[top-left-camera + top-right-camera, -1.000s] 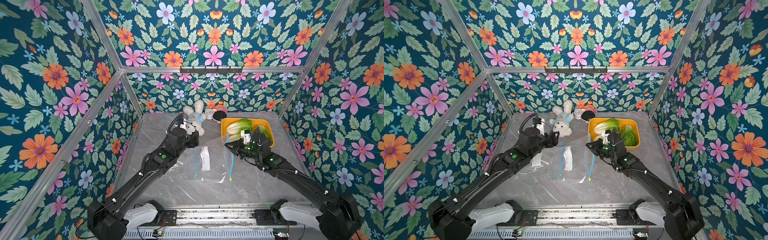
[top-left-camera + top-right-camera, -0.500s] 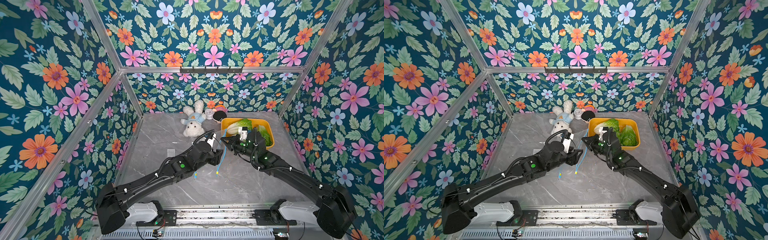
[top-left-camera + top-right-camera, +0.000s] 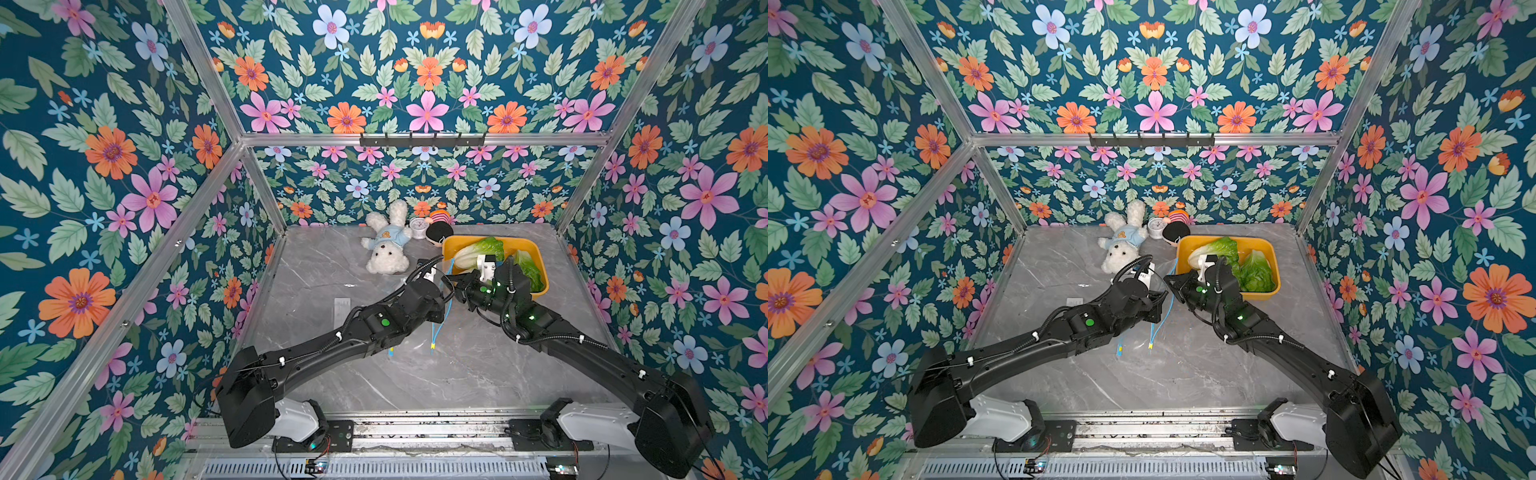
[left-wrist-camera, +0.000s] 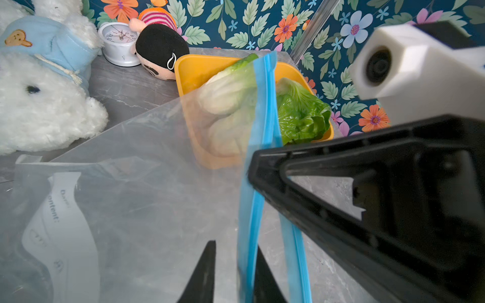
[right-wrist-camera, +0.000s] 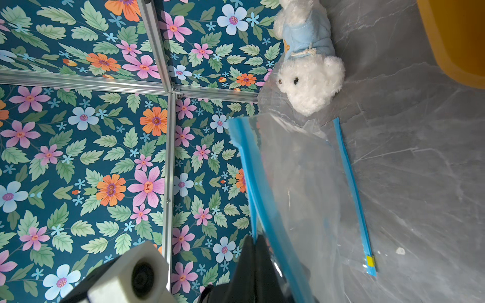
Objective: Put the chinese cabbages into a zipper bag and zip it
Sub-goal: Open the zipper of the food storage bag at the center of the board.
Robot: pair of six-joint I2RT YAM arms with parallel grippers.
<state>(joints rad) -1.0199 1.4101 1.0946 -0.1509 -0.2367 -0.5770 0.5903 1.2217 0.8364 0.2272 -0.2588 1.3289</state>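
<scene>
In the yellow tray (image 3: 449, 249) at the desk's (image 3: 374, 374) far right, the cabbages (image 3: 480, 249) lie unbagged. The right pincer (image 5: 253, 246) is clamped on the zipper bag's (image 4: 131, 183) rim. The left pincer (image 4: 233, 275) flanks that rim, grip unconfirmed. A weak pinch could let the mouth collapse.

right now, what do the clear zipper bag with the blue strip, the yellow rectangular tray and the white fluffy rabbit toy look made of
The clear zipper bag: thin glossy plastic film, see-through and creased.
The yellow rectangular tray: likely moulded plastic, with a smooth surface, even colour and rounded rim.
The white fluffy rabbit toy: plush fabric with a shaggy pile.
</scene>
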